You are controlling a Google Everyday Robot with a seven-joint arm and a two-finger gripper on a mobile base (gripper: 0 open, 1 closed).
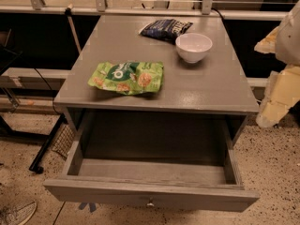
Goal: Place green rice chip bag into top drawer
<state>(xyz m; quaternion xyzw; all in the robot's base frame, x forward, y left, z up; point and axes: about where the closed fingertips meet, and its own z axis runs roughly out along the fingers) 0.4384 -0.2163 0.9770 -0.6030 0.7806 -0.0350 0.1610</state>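
Note:
The green rice chip bag (127, 77) lies flat on the grey table top (206, 86), near its front left. The top drawer (150, 193) stands pulled out below the table's front edge; its inside shows nothing in it, and its small metal knob (150, 203) faces me. My gripper (271, 108) hangs at the frame's right edge, beside the table's right side and off the table top, well apart from the bag. It holds nothing that I can see.
A white bowl (193, 47) stands at the back right of the table top. A dark blue snack bag (165, 29) lies behind it. Black table legs and a speckled floor lie to the left. A shoe (18, 213) shows at the bottom left.

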